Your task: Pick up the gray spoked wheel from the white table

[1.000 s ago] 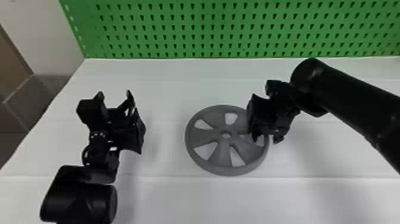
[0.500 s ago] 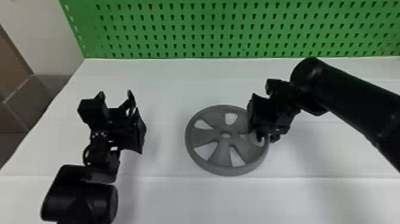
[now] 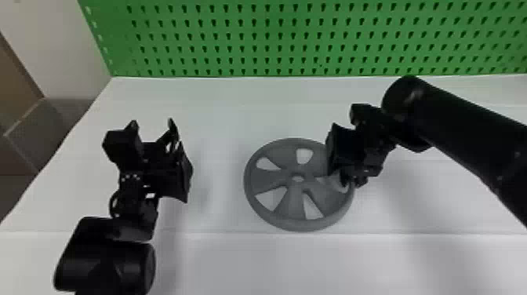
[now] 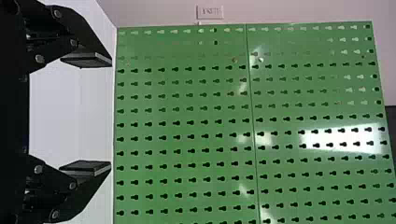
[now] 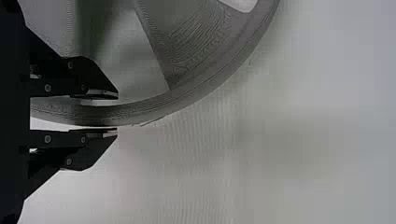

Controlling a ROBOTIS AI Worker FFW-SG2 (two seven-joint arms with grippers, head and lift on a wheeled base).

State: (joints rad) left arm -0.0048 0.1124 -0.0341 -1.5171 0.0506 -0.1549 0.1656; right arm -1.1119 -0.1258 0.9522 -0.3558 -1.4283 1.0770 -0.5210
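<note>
wheel (image 3: 293, 202) flat on white table (image 3: 251, 261) | right gripper (image 3: 347, 151) at right rim, contact kinda unclear tbh | left gripper (image 3: 152, 124) off left | green pegboard (image 3: 260, 30) far

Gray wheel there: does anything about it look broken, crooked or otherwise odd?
Nothing stands out. The gray wheel lies flat on the white table, its visible rim and spokes whole. In the head view, the right gripper hides part of it, so I can't vouch for everything.

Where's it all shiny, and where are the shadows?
Left wrist view: white glare on the green board, with one big patch; head view: soft shadows on the white table, one right of the gray wheel; right wrist view: dim shading across the table.
</note>
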